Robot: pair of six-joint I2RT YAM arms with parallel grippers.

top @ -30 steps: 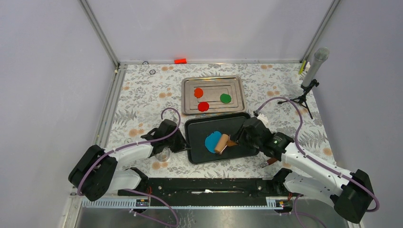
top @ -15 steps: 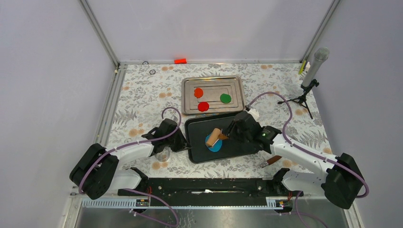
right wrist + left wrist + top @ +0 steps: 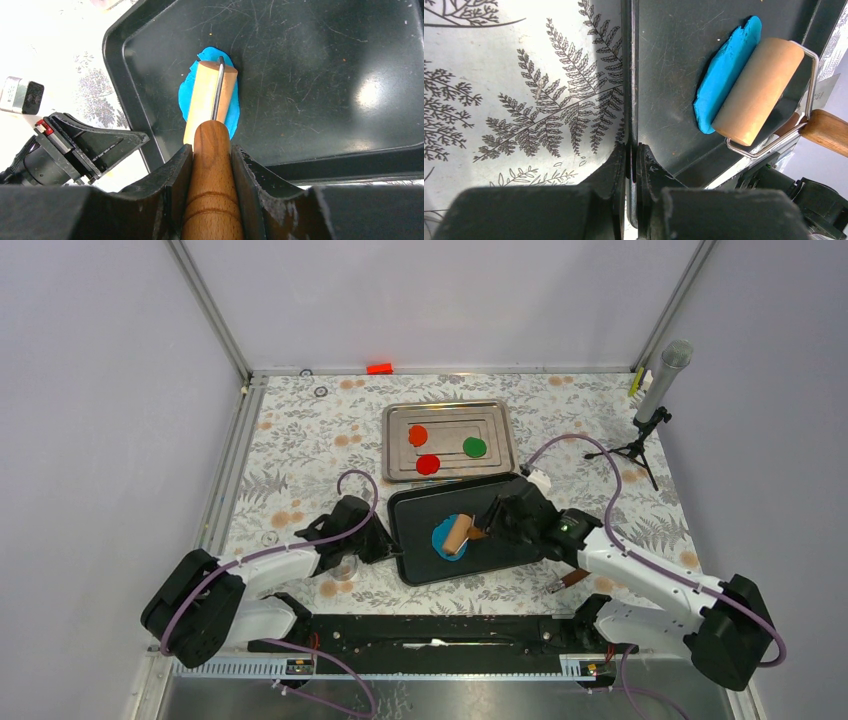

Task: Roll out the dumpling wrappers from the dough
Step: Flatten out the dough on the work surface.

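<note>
Blue dough (image 3: 440, 539): flattened patch left of centre on the black tray (image 3: 415, 515), under the wooden roller (image 3: 459, 532)
Right claw (image 3: 212, 152): clamped on the roller's handle; dough straight ahead, drum lying along its length
Left claw (image 3: 631, 150): pinching the black tray's left rim
Wrappers (image 3: 428, 464): red, orange, green, on a steel tray (image 3: 450, 418) just beyond the black tray
Writing: none legible

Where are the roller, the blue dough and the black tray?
roller (image 3: 206, 107), right wrist view, on its wooden drum
blue dough (image 3: 722, 79), left wrist view, on its uncovered middle
black tray (image 3: 415, 532), top external view, bare floor left of the dough
</note>
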